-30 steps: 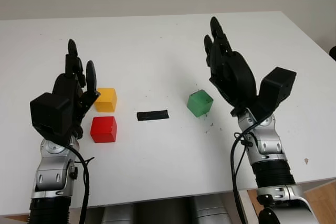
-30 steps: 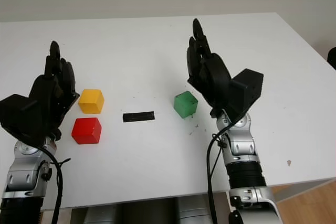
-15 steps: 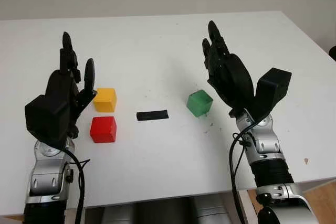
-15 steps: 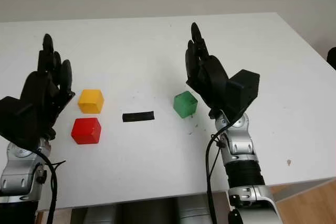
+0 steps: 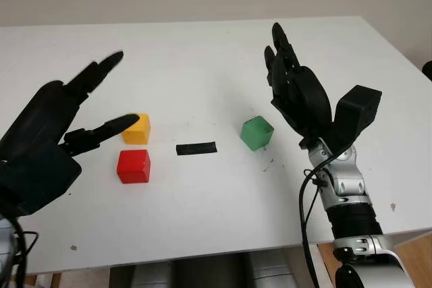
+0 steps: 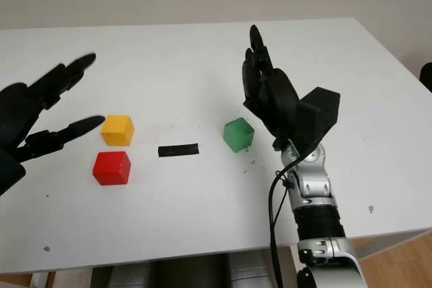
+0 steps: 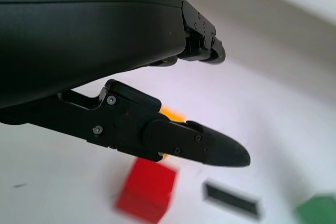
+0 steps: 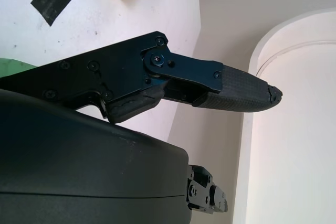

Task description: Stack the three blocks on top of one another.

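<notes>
Left hand [image 5: 50, 133] open, wrist cut off, beside yellow block [image 5: 136, 128] | right hand [image 5: 300, 96] open, past it | green block [image 8: 13, 66] in plain view

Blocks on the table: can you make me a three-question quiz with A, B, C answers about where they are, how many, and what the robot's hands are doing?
1. What lies between the yellow block and the green block?
A. black strip
B. blue ball
C. spoon

2. How many blocks are on the table?
A. one
B. three
C. five

3. What are the hands holding?
A. red block
B. green block
C. nothing

Answers:
1 A, the black strip sits between them.
2 B, yellow, red block and green, all apart, none stacked.
3 C, the left hand is open above the table beside the yellow block; the right hand is open beside the green one.
</notes>
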Robot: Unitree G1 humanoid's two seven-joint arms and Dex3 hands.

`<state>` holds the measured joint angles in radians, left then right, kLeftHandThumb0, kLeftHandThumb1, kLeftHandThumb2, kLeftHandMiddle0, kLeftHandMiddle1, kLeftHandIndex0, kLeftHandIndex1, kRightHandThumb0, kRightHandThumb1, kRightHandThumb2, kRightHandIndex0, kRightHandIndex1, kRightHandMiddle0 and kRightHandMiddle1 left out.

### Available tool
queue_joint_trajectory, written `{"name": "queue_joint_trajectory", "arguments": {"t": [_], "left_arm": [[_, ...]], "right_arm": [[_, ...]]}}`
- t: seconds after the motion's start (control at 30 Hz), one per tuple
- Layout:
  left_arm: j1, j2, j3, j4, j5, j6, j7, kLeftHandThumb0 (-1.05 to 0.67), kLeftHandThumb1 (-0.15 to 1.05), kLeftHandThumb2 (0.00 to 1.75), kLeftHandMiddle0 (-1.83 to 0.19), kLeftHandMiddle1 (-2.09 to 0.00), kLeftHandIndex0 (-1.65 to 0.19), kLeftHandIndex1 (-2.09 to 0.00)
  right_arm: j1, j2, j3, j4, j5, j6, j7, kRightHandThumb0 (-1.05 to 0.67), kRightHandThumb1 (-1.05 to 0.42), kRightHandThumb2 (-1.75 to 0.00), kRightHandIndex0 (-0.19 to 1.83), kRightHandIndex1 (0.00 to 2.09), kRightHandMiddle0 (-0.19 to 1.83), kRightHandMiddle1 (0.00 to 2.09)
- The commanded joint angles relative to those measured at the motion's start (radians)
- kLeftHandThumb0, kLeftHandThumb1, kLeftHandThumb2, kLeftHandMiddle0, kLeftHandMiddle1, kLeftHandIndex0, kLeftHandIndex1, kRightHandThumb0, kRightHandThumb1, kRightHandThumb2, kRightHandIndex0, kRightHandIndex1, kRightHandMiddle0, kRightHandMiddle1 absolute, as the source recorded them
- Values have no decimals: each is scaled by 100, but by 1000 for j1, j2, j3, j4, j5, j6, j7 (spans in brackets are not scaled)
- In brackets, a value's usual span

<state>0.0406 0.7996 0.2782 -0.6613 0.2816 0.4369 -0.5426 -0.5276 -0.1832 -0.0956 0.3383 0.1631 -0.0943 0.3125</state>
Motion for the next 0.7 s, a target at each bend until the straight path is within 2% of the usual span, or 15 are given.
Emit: {"name": "queue_joint_trajectory", "arguments": {"t": [0.0, 0.17, 0.27, 0.43, 0.67], "left_arm": [[17, 57, -10, -50, 29, 26, -48, -71, 96, 4, -23, -5, -30, -12], [31, 155, -49, -88, 122, 60, -152, -68, 92, 4, -26, -6, -37, -13], [20, 201, -83, -97, 180, 53, -197, -67, 90, 3, -29, -7, -48, -17], [11, 198, -126, -98, 264, 36, -200, -65, 84, 3, -33, -8, -60, -22], [11, 146, -194, -74, 435, -23, -136, -64, 80, 4, -34, -7, -67, -28]], "right_arm": [[-21, -7, -3, -24, 1, 5, -2, -81, -105, -68, -19, 0, -19, 0], [-17, -6, 1, -31, -1, 7, -2, -81, -105, -69, -19, 0, -19, 0], [-12, -1, 1, -35, -1, 7, -12, -81, -105, -69, -19, 0, -19, 0], [-6, 2, 4, -41, 0, 7, -21, -81, -105, -69, -19, 0, -19, 0], [1, 2, 6, -45, 1, 13, -19, -80, -105, -69, -19, 0, -19, 0]]}}
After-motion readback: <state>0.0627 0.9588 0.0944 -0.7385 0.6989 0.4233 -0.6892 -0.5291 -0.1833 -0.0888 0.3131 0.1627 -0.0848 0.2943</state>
